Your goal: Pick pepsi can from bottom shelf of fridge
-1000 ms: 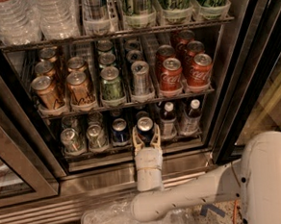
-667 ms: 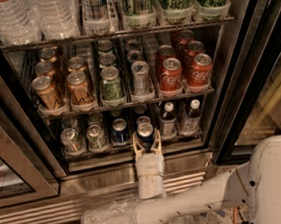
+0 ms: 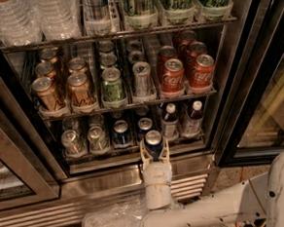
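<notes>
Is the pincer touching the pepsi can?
Touching. The camera view shows the pincer, at the front lip of the bottom shelf, with both fingers against the sides of the pepsi can, no gap visible.

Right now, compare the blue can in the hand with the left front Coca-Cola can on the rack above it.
The pepsi can is dark blue; the Coca-Cola can is red with white script. The pepsi can sits gripped in the hand at the front of the bottom shelf; the Coca-Cola can stands free in its lane, one rack up. Both are upright with silver tops.
</notes>
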Controlling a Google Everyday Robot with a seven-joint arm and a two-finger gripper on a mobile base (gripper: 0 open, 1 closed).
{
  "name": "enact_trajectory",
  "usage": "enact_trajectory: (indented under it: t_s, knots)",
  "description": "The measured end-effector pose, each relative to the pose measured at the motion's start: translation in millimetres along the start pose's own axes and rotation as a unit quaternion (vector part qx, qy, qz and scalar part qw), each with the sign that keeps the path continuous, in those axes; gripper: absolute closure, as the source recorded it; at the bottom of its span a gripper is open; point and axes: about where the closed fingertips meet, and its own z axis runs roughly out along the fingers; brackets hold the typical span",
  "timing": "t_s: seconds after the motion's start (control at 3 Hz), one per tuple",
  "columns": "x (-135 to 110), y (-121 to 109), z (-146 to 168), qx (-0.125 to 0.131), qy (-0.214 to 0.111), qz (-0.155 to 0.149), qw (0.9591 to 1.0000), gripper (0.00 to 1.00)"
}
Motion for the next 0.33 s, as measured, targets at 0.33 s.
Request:
enact_trajectory:
  t_s: [0.33]
  knots:
    - [2.6, -9.3, -6.2, 0.008, 0.006, -0.002, 0.9999, 1.00]
